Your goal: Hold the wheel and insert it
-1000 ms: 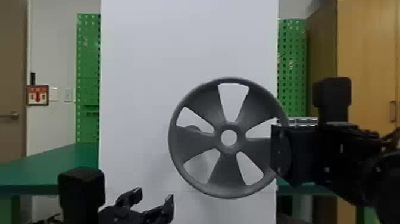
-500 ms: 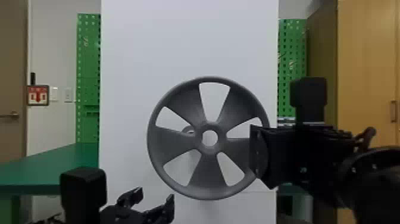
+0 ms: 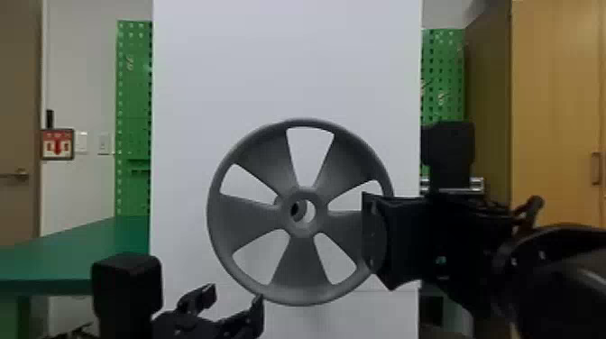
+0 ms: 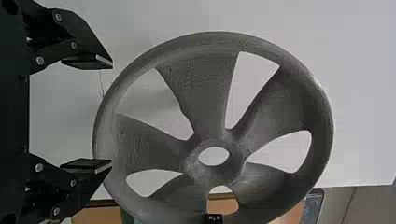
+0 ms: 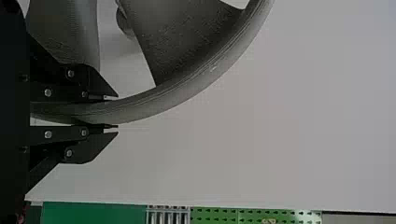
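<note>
Sliding left, the round grey wheel (image 3: 300,270) is hanging before a grey stub (image 5: 122,23), hub slightly right; black right gripper (image 5: 111,112) is pinching its rim, black left gripper (image 4: 112,113) gaping.

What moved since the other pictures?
The right claw slid left with the spoked wheel, so its middle hole now partly shows the round mount behind. It still grips the rim. The left claw stayed low and open; the white board stayed put.

Panel (image 3: 288,58): white, behind the left fingers (image 3: 205,297)
Table (image 3: 81,248): green, left of them
Cabinet (image 3: 554,112): wooden, right of the right fingers (image 3: 375,234)
</note>
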Robot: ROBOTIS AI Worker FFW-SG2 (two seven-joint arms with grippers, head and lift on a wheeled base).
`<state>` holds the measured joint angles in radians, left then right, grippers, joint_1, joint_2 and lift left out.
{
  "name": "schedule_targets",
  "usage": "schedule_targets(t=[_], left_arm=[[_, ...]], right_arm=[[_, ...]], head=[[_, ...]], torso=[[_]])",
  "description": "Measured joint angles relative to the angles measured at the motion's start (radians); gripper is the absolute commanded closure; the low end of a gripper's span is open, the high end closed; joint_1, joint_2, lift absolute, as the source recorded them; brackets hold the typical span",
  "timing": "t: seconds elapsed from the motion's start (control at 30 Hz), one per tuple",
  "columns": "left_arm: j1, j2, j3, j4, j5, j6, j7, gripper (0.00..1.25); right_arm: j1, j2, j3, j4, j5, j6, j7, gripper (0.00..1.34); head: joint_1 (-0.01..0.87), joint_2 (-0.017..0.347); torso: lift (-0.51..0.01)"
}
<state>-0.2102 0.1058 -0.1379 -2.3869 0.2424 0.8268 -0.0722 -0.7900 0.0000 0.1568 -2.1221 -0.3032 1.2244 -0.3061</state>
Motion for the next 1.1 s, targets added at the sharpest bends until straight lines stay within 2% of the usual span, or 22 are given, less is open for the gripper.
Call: schedule_targets(t=[0.33,1.1], left_arm=[[-0.001,0.000,-0.002,0.000,0.000,0.000,0.000,0.49],[-0.003,0.004,-0.004,0.000,0.002,0.000,0.002,0.49]], right_arm=[[-0.009,0.000,0.029,0.013,-0.012,-0.025,-0.013,1.09],[-0.011,0.000,0.026,0.027,-0.014,-0.043,-0.015,1.09]], head=[[0.000,0.029],[0.000,0.029]], torso=[[-0.488],[-0.488]])
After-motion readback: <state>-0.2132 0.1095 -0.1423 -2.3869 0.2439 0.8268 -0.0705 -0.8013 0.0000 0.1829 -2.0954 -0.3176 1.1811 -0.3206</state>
